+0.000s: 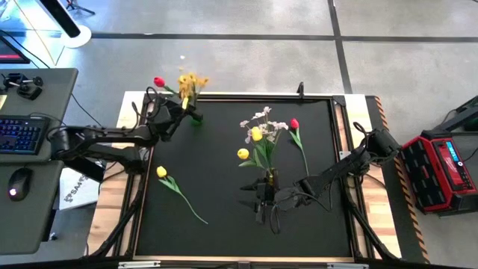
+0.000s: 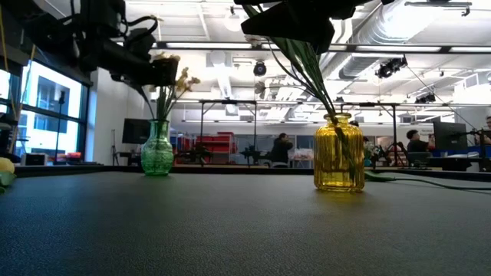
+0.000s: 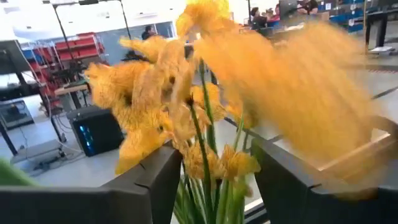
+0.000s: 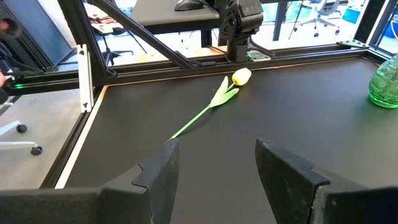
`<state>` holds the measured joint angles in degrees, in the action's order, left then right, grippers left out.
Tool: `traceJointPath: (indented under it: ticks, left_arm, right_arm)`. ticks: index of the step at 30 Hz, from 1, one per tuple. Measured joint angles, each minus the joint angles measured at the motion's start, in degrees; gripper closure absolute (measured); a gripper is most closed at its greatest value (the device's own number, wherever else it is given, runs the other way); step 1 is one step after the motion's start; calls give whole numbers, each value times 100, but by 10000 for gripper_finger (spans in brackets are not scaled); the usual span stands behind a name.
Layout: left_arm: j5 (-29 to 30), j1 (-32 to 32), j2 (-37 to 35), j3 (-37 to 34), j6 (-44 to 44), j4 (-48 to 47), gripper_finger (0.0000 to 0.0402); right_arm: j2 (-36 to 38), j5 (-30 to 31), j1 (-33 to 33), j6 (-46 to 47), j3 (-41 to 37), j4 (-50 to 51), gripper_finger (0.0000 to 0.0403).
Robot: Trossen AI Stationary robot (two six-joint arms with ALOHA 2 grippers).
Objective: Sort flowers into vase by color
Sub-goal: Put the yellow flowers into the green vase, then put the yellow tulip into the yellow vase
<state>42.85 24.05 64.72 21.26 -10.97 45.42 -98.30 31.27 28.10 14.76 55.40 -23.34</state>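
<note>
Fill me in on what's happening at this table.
The robot is sorting artificial flowers into vases. The left claw is at the green vase in the far left corner, around the orange-yellow sprig. The right claw is open and empty near the yellow vase. One yellow tulip and a red flower lie on the mat.

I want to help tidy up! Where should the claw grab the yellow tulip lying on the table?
Probably the middle of the yellow tulip's thin stem, coming from straight above. It lies flat on the table with free space around it; the bloom looks too soft to pinch.
</note>
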Motion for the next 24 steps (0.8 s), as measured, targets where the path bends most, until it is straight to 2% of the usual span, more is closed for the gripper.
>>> traceJointPath:
  ticks: [4,7,10,15,20,24]
  left_arm:
    - [548,-416,-336,2,-239,-375,216]
    - [1290,-838,-747,7,-521,-953,216]
    - [2086,-1353,-1187,7,-719,-1360,216]
    - [2859,-2336,-1740,206,-930,-1590,216]
    - [3060,-3606,-1789,759,-614,-2238,216]
    - [3089,-4643,-1222,1338,55,-3191,216]
  right_arm:
    - [0,0,0,-2,0,0,203]
    - [0,0,0,-1,0,0,203]
    - [0,0,0,-16,0,1,203]
    - [0,0,-9,-17,0,-1,203]
    - [0,0,-9,-20,0,-3,203]
    - [0,0,-41,-20,0,-3,203]
